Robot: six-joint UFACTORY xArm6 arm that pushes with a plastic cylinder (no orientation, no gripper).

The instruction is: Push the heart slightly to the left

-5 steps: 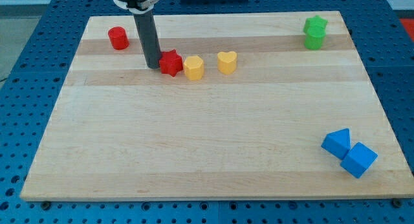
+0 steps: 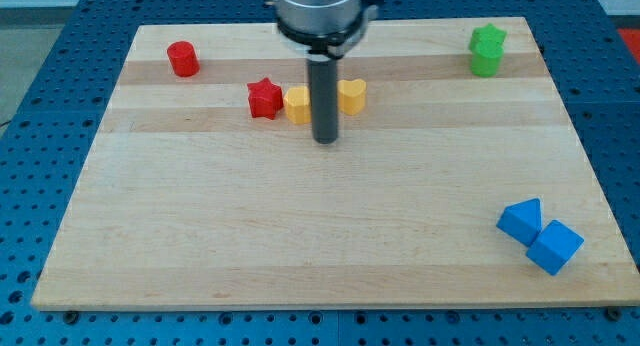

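The yellow heart [image 2: 352, 94] lies on the wooden board [image 2: 320, 236] in the upper middle, partly hidden on its left side by my rod. My tip [image 2: 325, 141] rests on the board just below and a little left of the heart, between it and the yellow hexagon block [image 2: 297, 104]. The tip looks apart from both blocks. A red star [image 2: 264, 98] touches the hexagon's left side.
A red cylinder [image 2: 182, 59] stands at the upper left. Two stacked-looking green blocks [image 2: 487, 49] sit at the upper right. Two blue blocks [image 2: 540, 236] lie at the lower right near the board's edge.
My rod has moved to the right, from left of the red star to below the gap between hexagon and heart. The blocks have not visibly moved.
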